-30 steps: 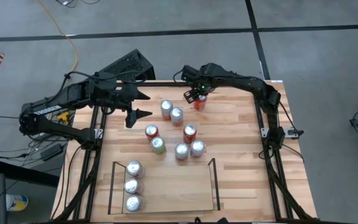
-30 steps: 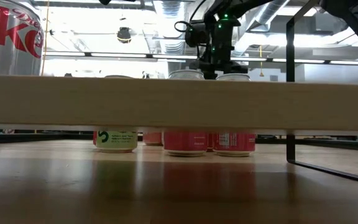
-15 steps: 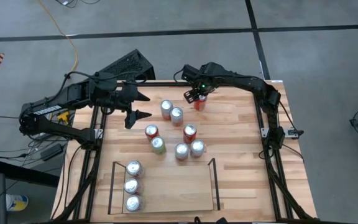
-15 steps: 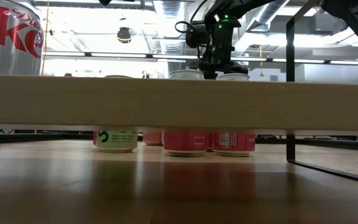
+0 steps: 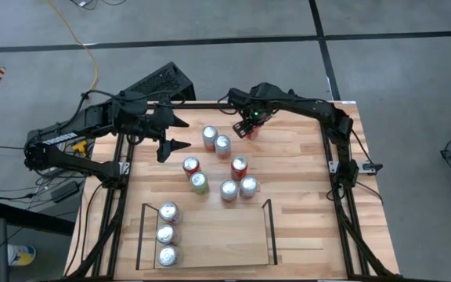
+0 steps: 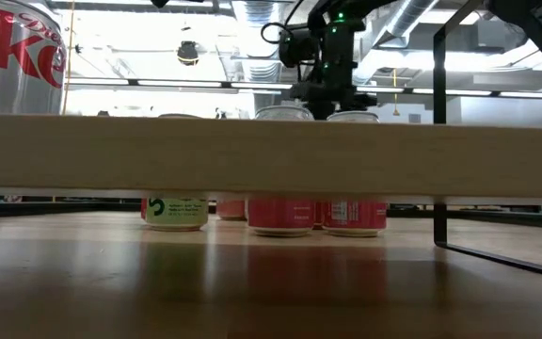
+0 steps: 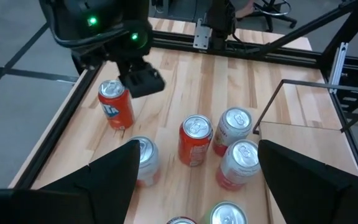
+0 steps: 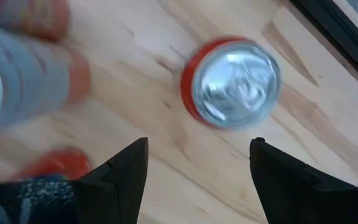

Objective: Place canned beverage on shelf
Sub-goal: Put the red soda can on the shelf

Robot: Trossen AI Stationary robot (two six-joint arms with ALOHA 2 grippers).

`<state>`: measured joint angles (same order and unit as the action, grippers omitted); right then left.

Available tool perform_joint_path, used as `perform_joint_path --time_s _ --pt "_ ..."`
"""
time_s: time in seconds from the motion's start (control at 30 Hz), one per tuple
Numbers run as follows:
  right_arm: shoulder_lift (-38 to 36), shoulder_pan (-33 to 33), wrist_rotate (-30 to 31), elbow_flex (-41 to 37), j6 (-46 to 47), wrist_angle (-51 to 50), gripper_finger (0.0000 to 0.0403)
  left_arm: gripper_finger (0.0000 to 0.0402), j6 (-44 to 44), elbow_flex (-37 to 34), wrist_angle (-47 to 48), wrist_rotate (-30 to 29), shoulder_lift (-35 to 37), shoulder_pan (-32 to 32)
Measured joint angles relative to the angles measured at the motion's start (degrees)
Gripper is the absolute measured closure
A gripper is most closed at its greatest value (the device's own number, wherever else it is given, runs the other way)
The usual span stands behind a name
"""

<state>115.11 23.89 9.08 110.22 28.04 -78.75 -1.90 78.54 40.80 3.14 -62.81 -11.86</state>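
Right wrist view: open right pincer point(image 8: 194, 171) above red can point(image 8: 232, 83).

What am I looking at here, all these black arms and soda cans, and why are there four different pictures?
It is a two-armed robot at a wooden table, filmed from four cameras at once. One camera looks straight down from above, one sits at table height, and one rides on each wrist.

The left gripper waits at the table's left edge with its fingers open, holding nothing. The right gripper hangs open just above a red can at the far side of the table; its wrist camera looks down on that can's silver top, and nothing is gripped yet.

Seven more loose cans stand in the middle of the table. Nearer the front is the shelf, a low bay with thin black rails, where three cans already stand in a row along its left side.
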Motion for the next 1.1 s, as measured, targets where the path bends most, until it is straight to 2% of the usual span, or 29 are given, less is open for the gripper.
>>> perform_joint_path --time_s 0.2,0.5,0.7,0.83,0.93,1.1 --pt "0.28 0.1 0.23 0.02 -4.66 1.08 0.0142 0.0093 0.16 0.0 -0.16 0.34 0.0 -1.35" --pt "0.28 -0.14 -1.17 0.04 -1.85 1.39 0.0142 0.0093 -0.05 0.0 -0.37 5.08 0.27 -4.57" --pt "0.28 0.24 -4.66 0.04 -1.29 0.66 0.0135 0.0093 -0.06 0.0 -0.37 9.09 0.26 -7.24" --pt "0.28 1.13 -4.77 0.06 -1.43 -1.63 0.0103 0.0093 -0.08 0.0 -0.39 11.77 0.26 -9.52" --pt "0.28 2.25 -4.9 0.23 -0.76 -3.48 0.0064 0.0093 -0.04 0.0 -0.41 13.5 0.26 -11.04" --pt "0.28 2.99 -5.7 0.3 2.33 -0.36 0.0011 0.0093 1.28 0.0 -0.36 14.61 0.26 -12.09"
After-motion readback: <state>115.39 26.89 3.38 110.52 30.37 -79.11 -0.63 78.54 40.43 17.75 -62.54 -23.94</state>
